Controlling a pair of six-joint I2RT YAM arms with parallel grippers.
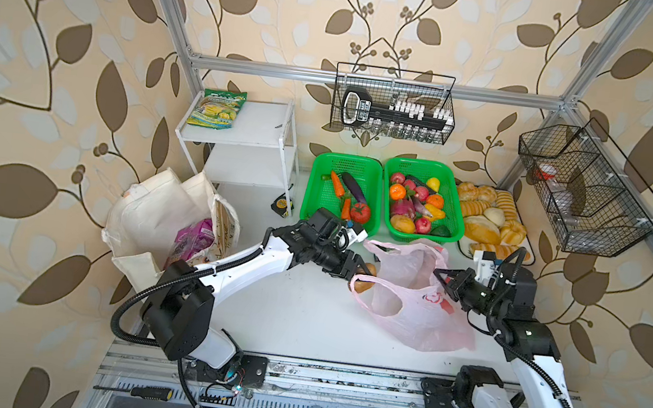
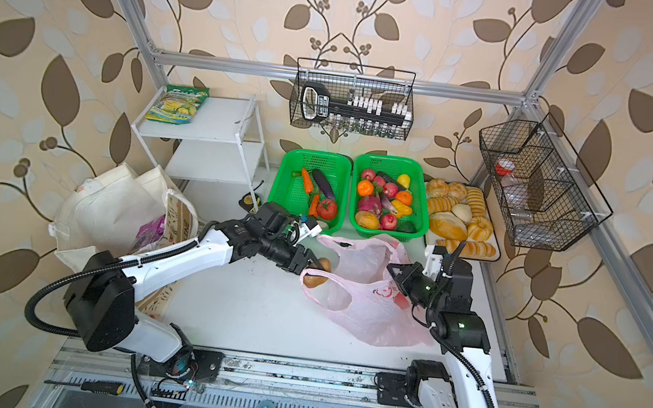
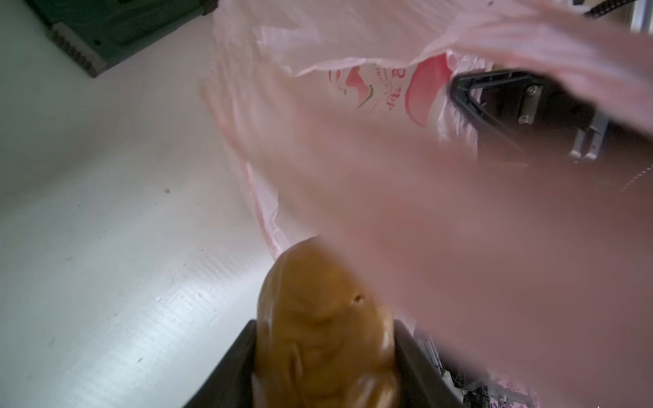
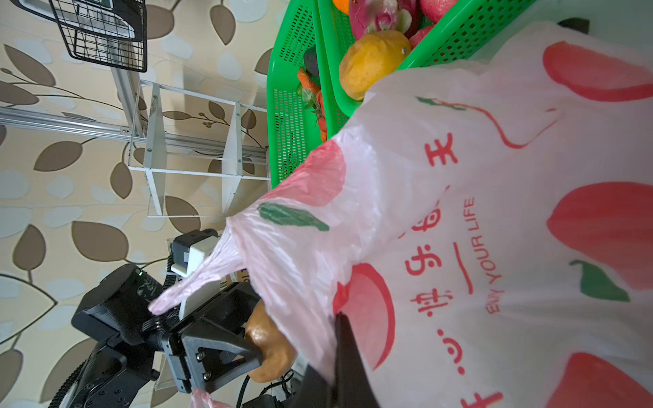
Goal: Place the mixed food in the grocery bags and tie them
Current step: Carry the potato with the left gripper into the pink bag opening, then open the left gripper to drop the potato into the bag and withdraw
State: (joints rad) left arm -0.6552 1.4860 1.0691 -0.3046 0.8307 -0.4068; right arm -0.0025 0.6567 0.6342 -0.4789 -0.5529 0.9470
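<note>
A brown potato (image 1: 367, 281) (image 2: 317, 276) is clamped in my left gripper (image 1: 363, 274) (image 2: 315, 268) (image 3: 323, 330) at the left edge of the pink plastic bag (image 1: 416, 316) (image 2: 370, 314) (image 4: 459, 176). A pink handle strip crosses the potato (image 3: 325, 335) (image 4: 270, 349). My right gripper (image 1: 440, 274) (image 2: 392, 269) (image 4: 335, 335) is shut on the bag's right rim and holds the mouth up. The cream canvas tote (image 1: 148, 210) (image 2: 107, 205) slumps at the left with a purple packet (image 1: 195, 236) in its mouth. A red tomato (image 1: 360, 212) lies in the left green basket.
Two green baskets (image 1: 346, 159) (image 1: 425, 164) of produce stand behind the bag, with a tray of bread rolls (image 1: 490, 219) to their right. A white shelf (image 1: 259, 122) carries a yellow-green snack packet (image 1: 218, 109). Wire baskets (image 1: 392, 103) (image 1: 586, 188) hang on the frame.
</note>
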